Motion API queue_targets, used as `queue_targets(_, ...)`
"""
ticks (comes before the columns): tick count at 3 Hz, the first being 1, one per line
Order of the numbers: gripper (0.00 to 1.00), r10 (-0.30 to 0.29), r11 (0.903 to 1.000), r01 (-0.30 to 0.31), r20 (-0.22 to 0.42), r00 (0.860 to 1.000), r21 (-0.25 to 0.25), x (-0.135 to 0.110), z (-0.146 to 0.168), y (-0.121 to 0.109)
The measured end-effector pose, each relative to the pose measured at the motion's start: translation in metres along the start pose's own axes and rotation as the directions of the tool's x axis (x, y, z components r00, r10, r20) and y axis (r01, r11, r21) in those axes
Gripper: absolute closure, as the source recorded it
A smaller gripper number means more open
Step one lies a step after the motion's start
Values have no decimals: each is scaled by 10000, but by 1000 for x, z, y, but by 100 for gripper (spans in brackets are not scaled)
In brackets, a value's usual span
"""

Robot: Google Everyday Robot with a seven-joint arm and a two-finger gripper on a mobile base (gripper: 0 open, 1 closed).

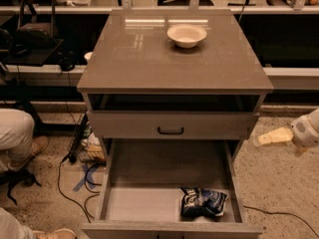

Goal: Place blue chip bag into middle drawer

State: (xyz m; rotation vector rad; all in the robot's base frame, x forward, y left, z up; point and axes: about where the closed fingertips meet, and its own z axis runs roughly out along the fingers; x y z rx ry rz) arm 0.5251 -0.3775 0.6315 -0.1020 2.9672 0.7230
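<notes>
The blue chip bag point(203, 201), crinkled dark navy foil with white lettering, lies flat in the front right part of the open middle drawer point(114, 180), a wide pale grey tray pulled out below the cabinet. My gripper point(264, 138) is at the right edge of the view, outside the drawer and to the right of the cabinet, well apart from the bag. It holds nothing that I can see.
A cream round bowl point(186, 35) sits on the cabinet top point(149, 59). The drawer above has a shut front with a black curved handle point(170, 131). A person's legs and shoes point(20, 143) are at the left. Cables point(75, 183) lie on the floor.
</notes>
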Motion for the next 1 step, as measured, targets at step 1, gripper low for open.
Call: queue_targets(1,0,-324,9989,305,513,9982,362,0,-45,-8)
